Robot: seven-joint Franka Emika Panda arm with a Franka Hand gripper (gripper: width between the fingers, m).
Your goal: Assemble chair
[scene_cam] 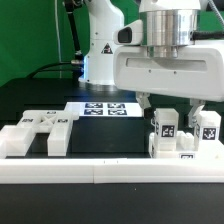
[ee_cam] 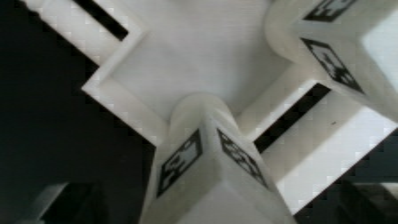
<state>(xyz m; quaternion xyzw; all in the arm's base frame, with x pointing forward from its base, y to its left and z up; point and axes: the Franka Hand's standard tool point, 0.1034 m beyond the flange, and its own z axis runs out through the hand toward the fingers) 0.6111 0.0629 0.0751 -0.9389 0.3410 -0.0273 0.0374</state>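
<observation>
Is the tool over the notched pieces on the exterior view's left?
No, the tool hangs above the tagged blocks on the exterior view's right.

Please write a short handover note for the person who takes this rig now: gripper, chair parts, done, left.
Gripper: open, empty, above the tagged pieces at the exterior view's right.
Parts: the tagged pieces stand together by the border rail; the notched parts lie apart at the exterior view's left.
Done: no finished chair is visible.
Left: joining the two groups, it seems.
</observation>
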